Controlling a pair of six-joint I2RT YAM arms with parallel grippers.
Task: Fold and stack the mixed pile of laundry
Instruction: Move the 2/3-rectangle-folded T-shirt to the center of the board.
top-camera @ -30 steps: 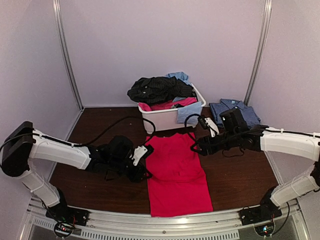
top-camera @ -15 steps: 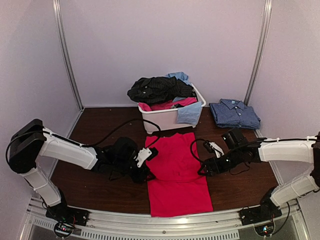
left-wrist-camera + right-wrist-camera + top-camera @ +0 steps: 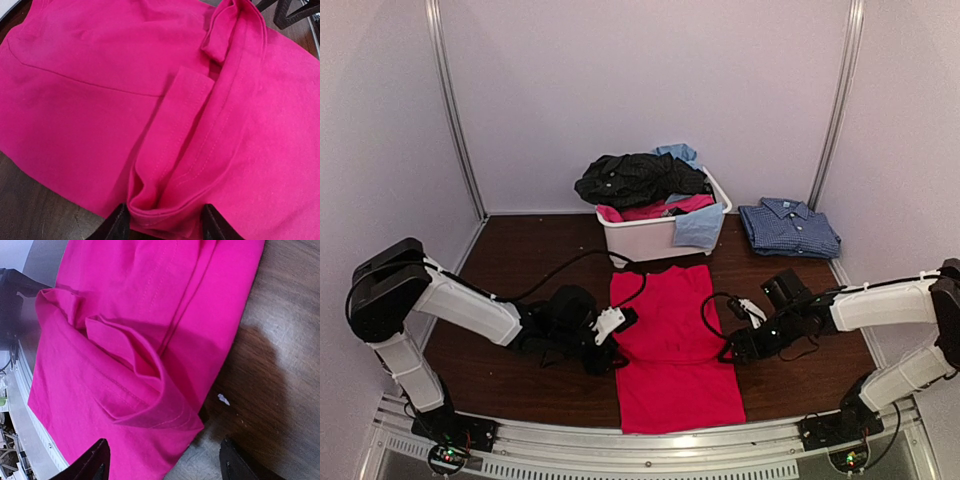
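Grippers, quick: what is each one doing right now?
Left gripper: straddles a fold of the pink shirt; grip cannot be told.
Right gripper: open, holding nothing.

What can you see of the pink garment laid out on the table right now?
The pink garment is bright pink-red soft cloth with stitched hems, lying flat and lengthwise on the dark wood table, its far end just before the white tub. A loose fold runs across its middle, bunched up at both side edges. The left hand straddles the left bunch; the open right hand sits at the right one.
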